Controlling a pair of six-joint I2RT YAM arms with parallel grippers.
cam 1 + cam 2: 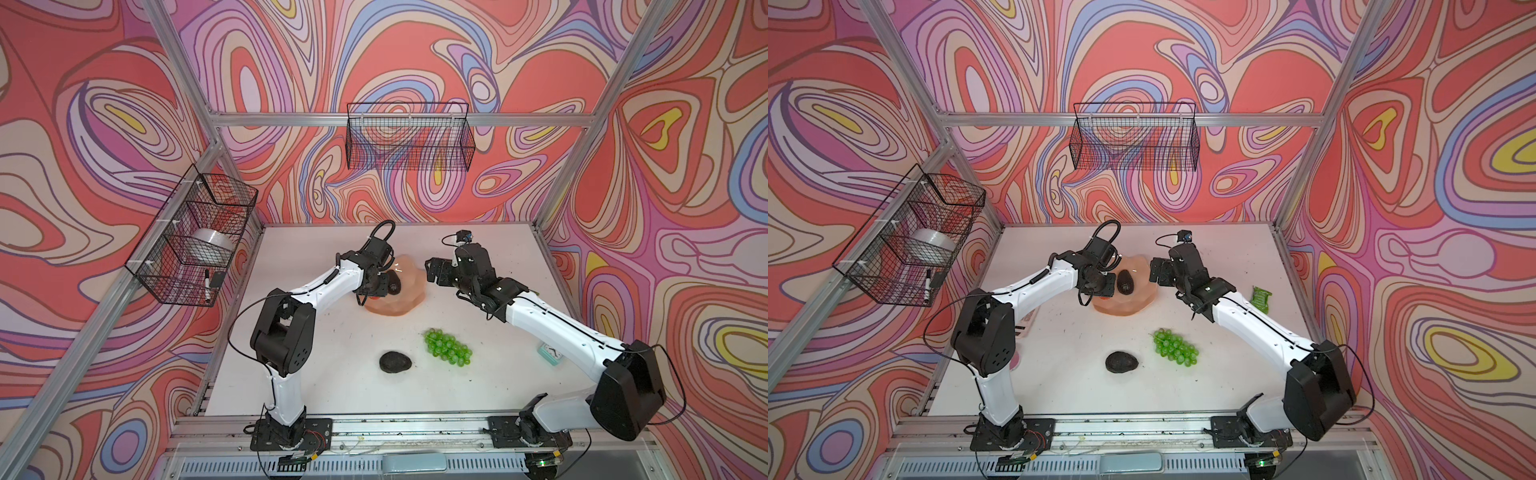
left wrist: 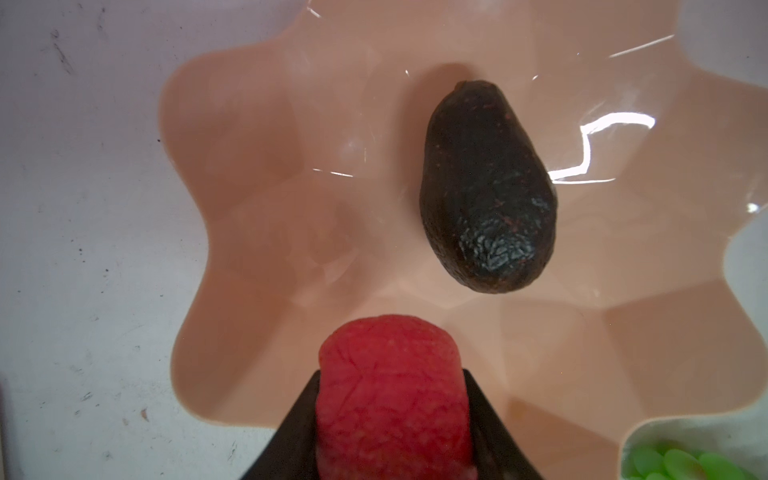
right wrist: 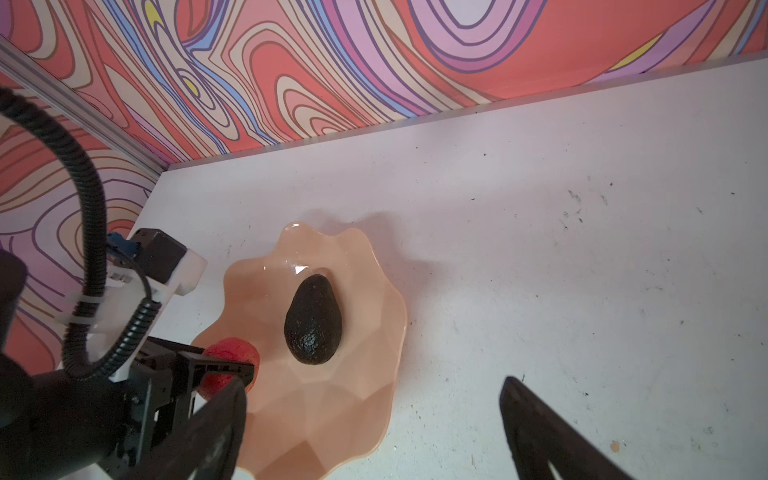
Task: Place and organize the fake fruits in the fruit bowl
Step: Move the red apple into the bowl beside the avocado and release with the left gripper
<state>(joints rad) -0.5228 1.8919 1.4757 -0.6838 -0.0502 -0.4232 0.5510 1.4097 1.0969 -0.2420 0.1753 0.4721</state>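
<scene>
Clamped in left pincer (image 2: 391, 374), strawberry (image 2: 390, 407) hangs seemingly over bowl (image 2: 257, 232).

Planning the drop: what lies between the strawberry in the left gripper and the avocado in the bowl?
Nothing. In the left wrist view, only bare bowl floor shows between the strawberry and the avocado.

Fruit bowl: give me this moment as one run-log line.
left hand: shut on strawberry, over fruit bowl edge | right hand: open, empty | one avocado: in bowl | other avocado, grapes: on table
</scene>
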